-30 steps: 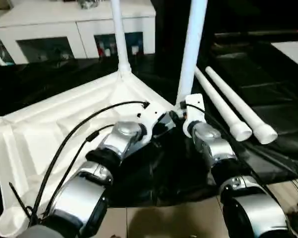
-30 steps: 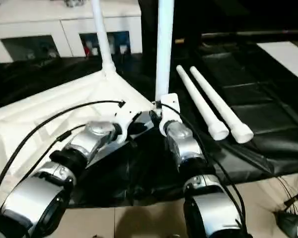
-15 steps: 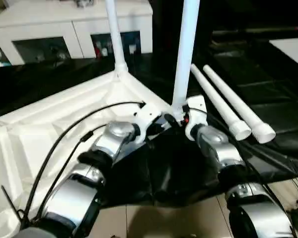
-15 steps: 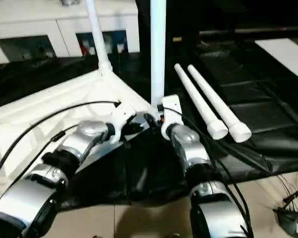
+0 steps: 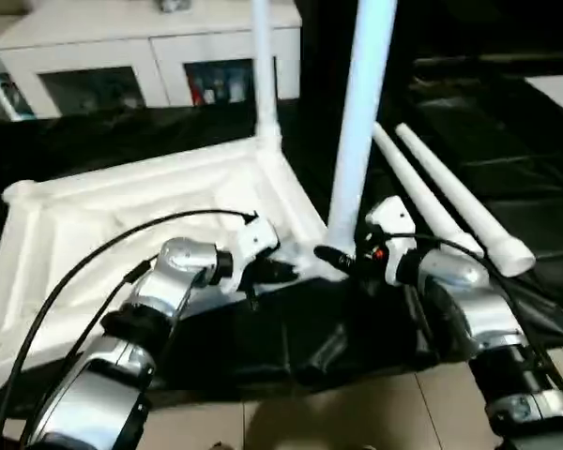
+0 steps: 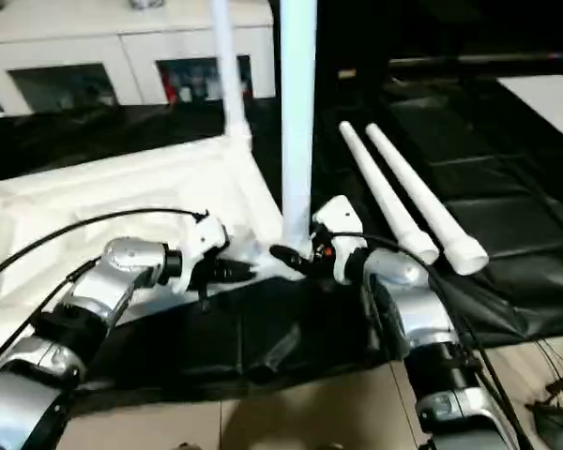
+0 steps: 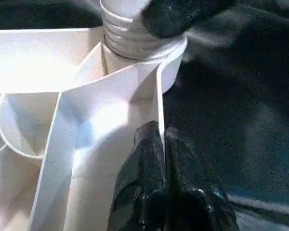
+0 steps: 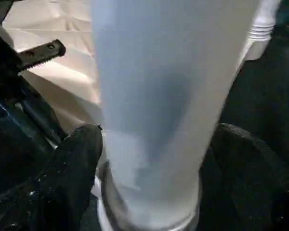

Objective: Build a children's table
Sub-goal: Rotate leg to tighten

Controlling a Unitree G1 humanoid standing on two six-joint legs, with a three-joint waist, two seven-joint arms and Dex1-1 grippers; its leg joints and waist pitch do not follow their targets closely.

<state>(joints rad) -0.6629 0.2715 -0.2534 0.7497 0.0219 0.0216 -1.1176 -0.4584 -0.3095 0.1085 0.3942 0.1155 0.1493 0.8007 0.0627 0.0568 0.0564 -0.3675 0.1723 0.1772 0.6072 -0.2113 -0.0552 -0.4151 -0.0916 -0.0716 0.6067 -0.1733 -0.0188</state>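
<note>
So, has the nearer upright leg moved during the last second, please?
Yes. The nearer upright leg has come toward the robot: its base now sits about level with the loose legs' near ends.

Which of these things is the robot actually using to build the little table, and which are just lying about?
Part of the job:
table top
near upright leg
far upright leg
two loose legs

Just lying about:
white cabinet
black table cover

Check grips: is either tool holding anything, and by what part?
Left tool is shut on the table top, pinching its thin rim wall near the corner socket. Right tool straddles the upright leg near its base, fingers spread, not clamping.
</note>
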